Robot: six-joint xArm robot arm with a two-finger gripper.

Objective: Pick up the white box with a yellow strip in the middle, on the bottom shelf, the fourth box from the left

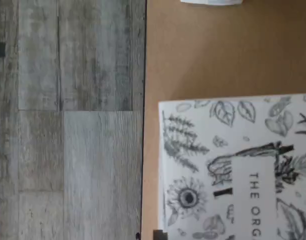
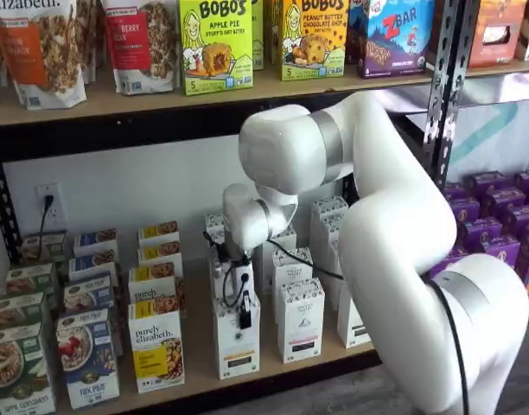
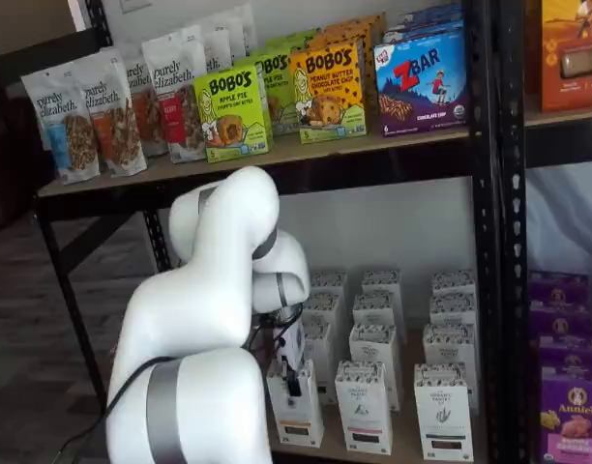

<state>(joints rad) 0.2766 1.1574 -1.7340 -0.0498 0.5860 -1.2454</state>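
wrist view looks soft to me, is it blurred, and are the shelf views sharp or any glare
Wrist view: soft, the white box top print and lettering smeared. Both shelf views: sharper, Bobo's box print readable, even light, no strong glare; the gripper shows as a dark finger against the carton.

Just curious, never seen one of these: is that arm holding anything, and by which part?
Cannot be told: the end effector sits at the top of the white box, fingers edge-on.
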